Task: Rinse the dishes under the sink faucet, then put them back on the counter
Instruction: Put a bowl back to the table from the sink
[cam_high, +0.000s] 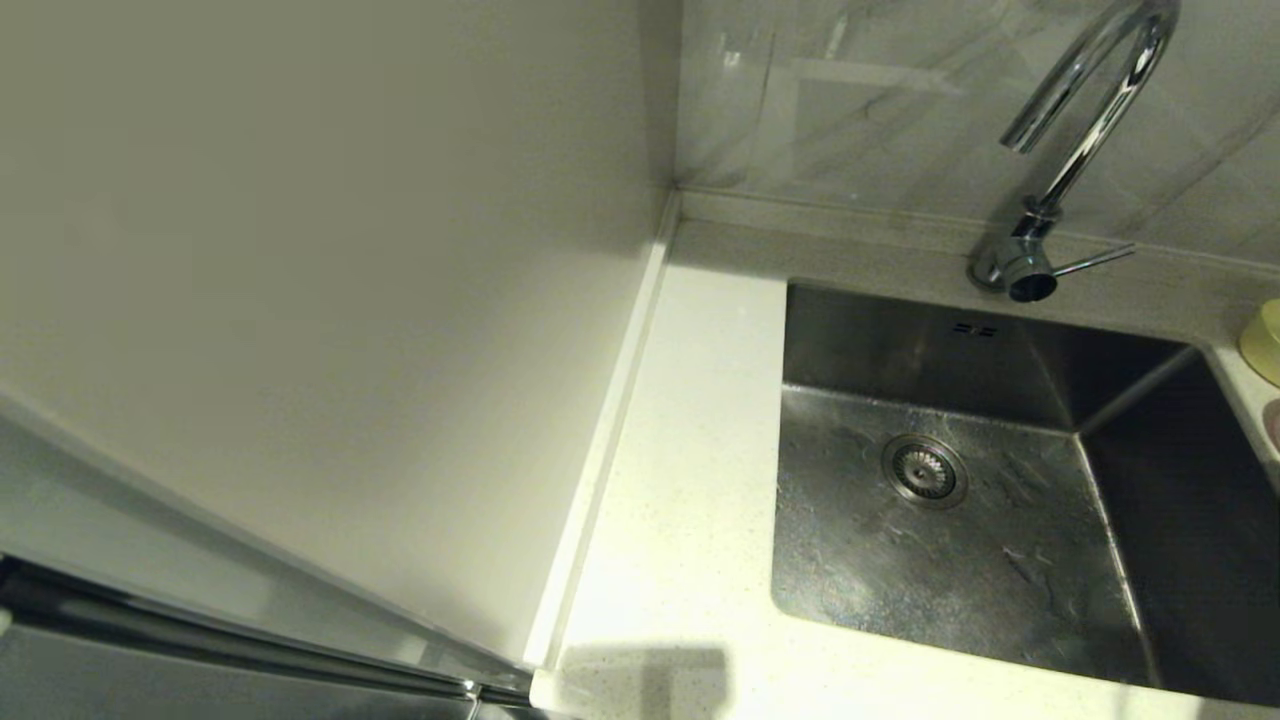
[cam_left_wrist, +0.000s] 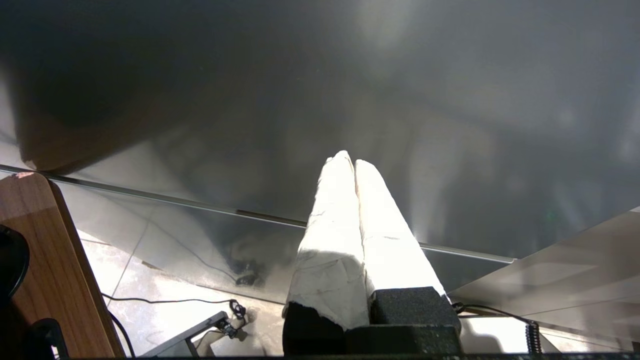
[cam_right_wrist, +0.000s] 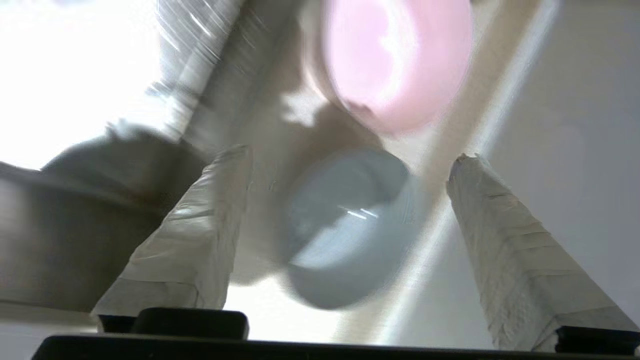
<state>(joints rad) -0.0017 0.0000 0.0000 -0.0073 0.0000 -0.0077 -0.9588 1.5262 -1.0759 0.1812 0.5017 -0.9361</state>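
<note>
The steel sink (cam_high: 1000, 560) holds nothing but its round drain strainer (cam_high: 924, 470). The chrome faucet (cam_high: 1090, 120) rises behind it, its thin lever (cam_high: 1092, 262) pointing right; no water runs. At the head view's right edge the yellow bowl (cam_high: 1266, 342) and a sliver of the pink bowl (cam_high: 1273, 420) sit on the white speckled counter (cam_high: 690, 480). My right gripper (cam_right_wrist: 350, 152) is open above the counter. The grey-blue bowl (cam_right_wrist: 345, 230) lies between its fingers, untouched, with the pink bowl (cam_right_wrist: 395, 60) beyond. My left gripper (cam_left_wrist: 349, 159) is shut, empty and parked low.
A plain off-white side panel (cam_high: 330, 300) walls the counter's left side. A marble-look wall (cam_high: 900, 100) stands behind the raised back ledge. The left wrist view shows a wooden board (cam_left_wrist: 50, 260), cables and tiled floor (cam_left_wrist: 150, 285).
</note>
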